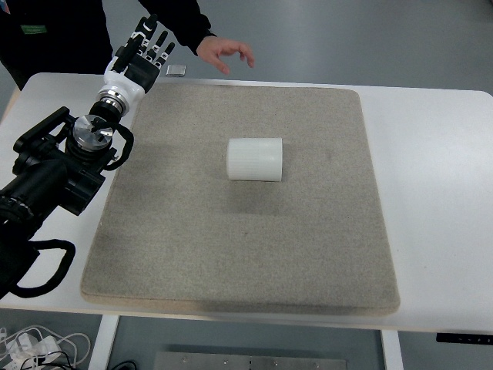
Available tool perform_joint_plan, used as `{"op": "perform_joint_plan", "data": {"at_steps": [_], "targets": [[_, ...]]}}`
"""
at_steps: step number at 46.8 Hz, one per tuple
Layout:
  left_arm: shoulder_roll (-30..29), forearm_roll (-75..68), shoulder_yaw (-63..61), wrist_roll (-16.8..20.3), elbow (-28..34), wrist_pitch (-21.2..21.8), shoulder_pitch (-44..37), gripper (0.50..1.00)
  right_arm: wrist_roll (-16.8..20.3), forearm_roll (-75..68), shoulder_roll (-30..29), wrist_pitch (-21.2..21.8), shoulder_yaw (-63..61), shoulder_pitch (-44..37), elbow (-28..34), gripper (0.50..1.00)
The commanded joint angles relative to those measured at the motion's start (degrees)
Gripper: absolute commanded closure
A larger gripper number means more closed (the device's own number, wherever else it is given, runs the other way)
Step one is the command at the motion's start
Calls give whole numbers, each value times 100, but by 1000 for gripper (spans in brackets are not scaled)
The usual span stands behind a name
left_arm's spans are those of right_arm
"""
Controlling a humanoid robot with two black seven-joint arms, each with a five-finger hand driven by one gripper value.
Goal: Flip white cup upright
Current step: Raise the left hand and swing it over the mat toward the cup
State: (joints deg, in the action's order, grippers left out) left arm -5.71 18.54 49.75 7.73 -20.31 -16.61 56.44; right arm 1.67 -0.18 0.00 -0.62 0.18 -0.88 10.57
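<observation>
A white ribbed cup [255, 159] lies on its side near the middle of a grey felt mat [246, 254]. My left hand [146, 48] is at the mat's far left corner, well away from the cup, with its fingers spread and holding nothing. Its black arm [54, 169] comes in from the left edge. No right arm shows.
A person in a dark sleeve stands behind the table, with a hand [225, 52] held over the far edge. A small grey object [176, 71] lies beyond the far edge of the white table [439, 193]. Cables hang below the table's front left.
</observation>
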Motion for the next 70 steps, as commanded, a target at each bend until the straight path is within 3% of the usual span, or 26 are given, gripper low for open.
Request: {"op": "perform_joint_plan", "data": {"at_steps": [1,33,45,55,70], "targets": [[0,9,8,0,9,0,-2,504,0,0,0,0,0,0,-2,548],[-35,-44,-18,0,141,-62,156,504,0,0,0,0,0,0,-2,548],[-167,-913,-396,0,97,-105,385,506,0,0,0,0,0,0,-2,548],[-623,-2283,-642,-35,-544,-536,499,506,0,0,0,0,0,0,-2,548],[-1151,-4420,-1116,-96,-2002,-580,675,508,0,0,0,0,0,0,-2,548]]}}
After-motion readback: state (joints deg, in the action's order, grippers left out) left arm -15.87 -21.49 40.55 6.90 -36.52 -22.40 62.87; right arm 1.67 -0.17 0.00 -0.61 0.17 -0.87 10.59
